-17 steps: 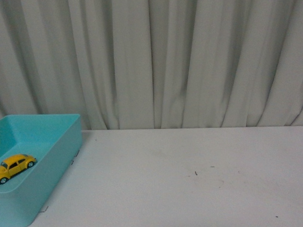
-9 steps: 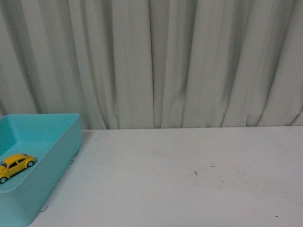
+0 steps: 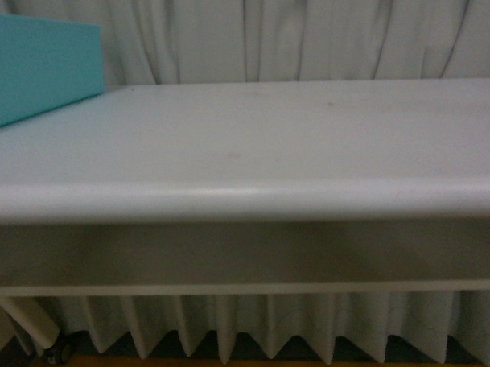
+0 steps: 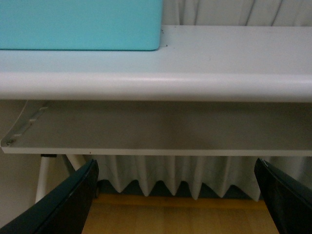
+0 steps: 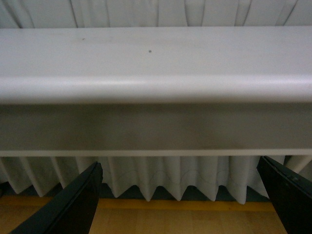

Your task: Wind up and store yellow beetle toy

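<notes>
Here the front view sits low at the white table (image 3: pixel 244 143) edge, with the teal bin (image 3: pixel 31 66) at upper left; the yellow beetle toy is hidden from sight. In the left wrist view the left gripper (image 4: pixel 180 195) gapes wide, empty, below the tabletop. The right wrist view shows the right gripper (image 5: pixel 183 197) likewise spread, holding nothing.

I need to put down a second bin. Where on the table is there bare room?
The white table is bare from the teal bin's right wall across to the right edge of view, back to the curtain. Only the far left corner is taken. The bin's inside is hidden here.
</notes>
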